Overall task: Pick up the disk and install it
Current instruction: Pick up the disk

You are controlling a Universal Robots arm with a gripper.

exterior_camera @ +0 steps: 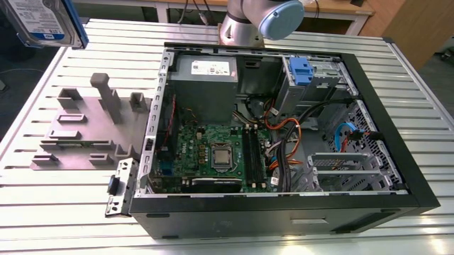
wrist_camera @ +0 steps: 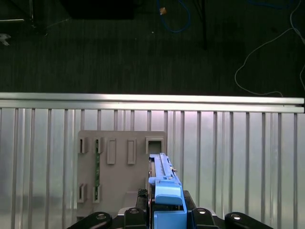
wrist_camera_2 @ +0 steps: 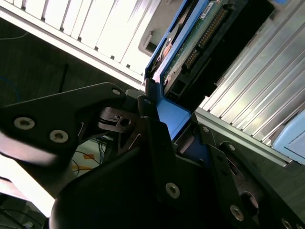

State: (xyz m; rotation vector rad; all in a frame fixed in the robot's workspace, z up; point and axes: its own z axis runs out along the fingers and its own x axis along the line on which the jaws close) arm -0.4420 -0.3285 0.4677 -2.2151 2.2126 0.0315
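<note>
Exterior view: I am holding the disk [exterior_camera: 42, 21] aloft at the exterior view's far left, with the open computer case [exterior_camera: 284, 122] lying well to its right. Jaws are clamping its blue carrier end, and its long axis is pointing straight out from them.

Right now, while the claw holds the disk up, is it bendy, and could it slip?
Probably stiff: the disk looks like a flat metal slab, straight from end to end in the claw. Its smooth blue rails might be slippery. The bare connector pins suggest bumps could hurt it.
</note>
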